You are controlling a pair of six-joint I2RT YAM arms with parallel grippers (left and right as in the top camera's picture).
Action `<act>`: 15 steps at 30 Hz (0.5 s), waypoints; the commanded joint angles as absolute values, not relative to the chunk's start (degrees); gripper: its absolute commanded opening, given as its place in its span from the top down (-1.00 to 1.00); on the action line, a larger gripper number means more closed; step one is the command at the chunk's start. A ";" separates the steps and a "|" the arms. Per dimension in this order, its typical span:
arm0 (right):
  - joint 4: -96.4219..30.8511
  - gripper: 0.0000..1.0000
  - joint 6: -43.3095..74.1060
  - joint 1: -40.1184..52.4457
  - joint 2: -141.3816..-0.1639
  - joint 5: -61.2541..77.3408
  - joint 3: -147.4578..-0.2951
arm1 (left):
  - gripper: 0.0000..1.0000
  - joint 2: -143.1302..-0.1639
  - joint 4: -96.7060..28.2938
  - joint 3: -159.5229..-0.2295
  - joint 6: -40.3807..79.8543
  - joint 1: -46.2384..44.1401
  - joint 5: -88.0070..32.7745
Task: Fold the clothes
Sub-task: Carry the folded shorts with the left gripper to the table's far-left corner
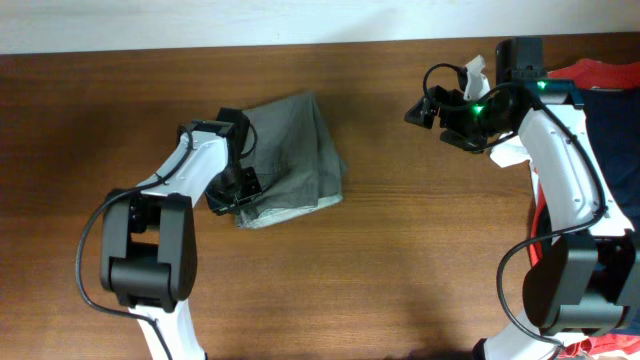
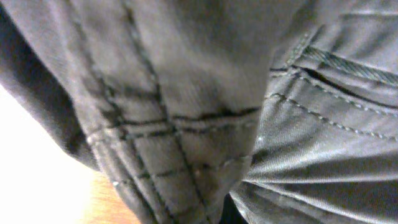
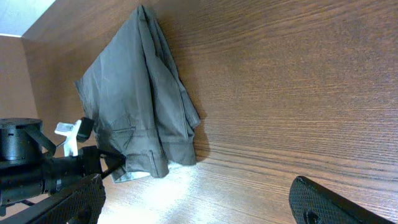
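A brown wooden table (image 1: 400, 260) seen from above, with one robot arm at each side. A pair of grey-olive shorts (image 1: 295, 150) lies left of the table's centre, folded into a rough, slightly crooked rectangle that is flat on the wood. A paler inner edge shows along its near side.

The left arm reaches in from the near left. The left gripper (image 1: 235, 193) sits at the near left corner of the shorts, its fingers together and clamped on the fabric there. The left wrist camera is pressed so close that grey woven cloth fills nearly the whole view, with double rows of dark stitching, a crossing seam and, at upper right, the corded edge of a slit pocket. A sliver of wood shows at lower left. The fingers themselves cannot be made out in that view.

The right arm bends in from the far right, well apart from the shorts. The right gripper (image 3: 196, 193) hangs above bare wood with its fingers spread wide and nothing between them. Its wrist camera looks across the table at the shorts and the left gripper pinching the corner.

At the far right edge, behind the right arm, lie a red-orange cloth (image 1: 600, 72) and a navy cloth (image 1: 615, 115)
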State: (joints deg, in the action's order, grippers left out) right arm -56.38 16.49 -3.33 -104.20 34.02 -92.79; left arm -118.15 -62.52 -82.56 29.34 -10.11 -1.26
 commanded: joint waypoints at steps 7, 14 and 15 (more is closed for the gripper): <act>-56.36 -0.97 16.29 -3.40 -104.60 33.76 -92.90 | 0.99 -120.90 -71.59 -114.61 27.29 -4.36 24.84; -56.36 -0.97 16.29 -3.40 -104.60 33.76 -92.90 | 0.98 -123.02 -62.33 -114.58 20.12 8.99 25.98; -56.36 -0.97 16.29 -3.40 -104.60 33.76 -92.90 | 0.98 -124.29 -61.23 -114.58 18.50 10.48 25.96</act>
